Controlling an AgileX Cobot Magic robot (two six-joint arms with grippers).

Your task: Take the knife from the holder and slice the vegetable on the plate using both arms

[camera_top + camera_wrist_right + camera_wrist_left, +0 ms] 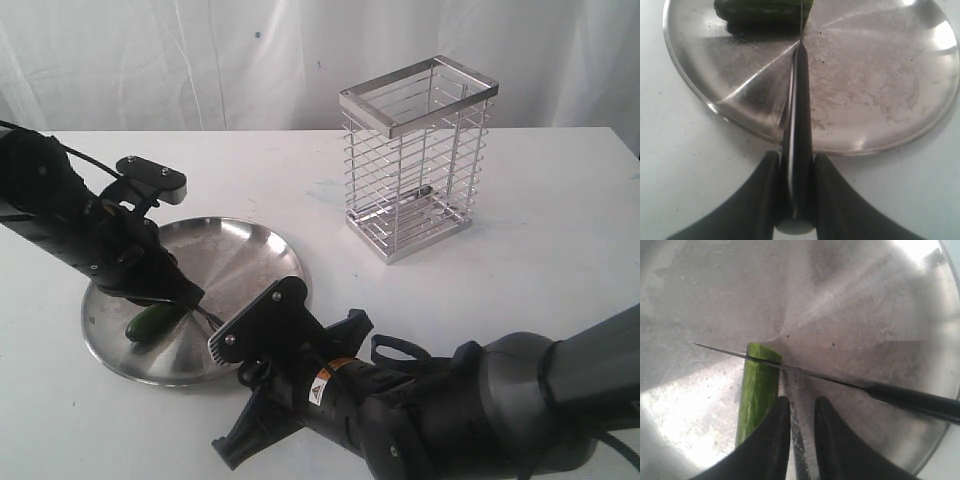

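Nearest us, our right gripper [796, 156] clamps the knife [799, 90] by its black handle. The blade lies across the vegetable [757, 390] at its pale cut end, on the plate [880, 75]. Our left gripper [801, 402], slightly parted, grips nothing and sits just beside the vegetable. We see the holder [418, 160] well apart.

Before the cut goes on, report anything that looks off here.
The vegetable lies beside the left gripper, not between its jaws, so it looks unheld while the knife crosses its cut end. Nothing spilled or damaged.
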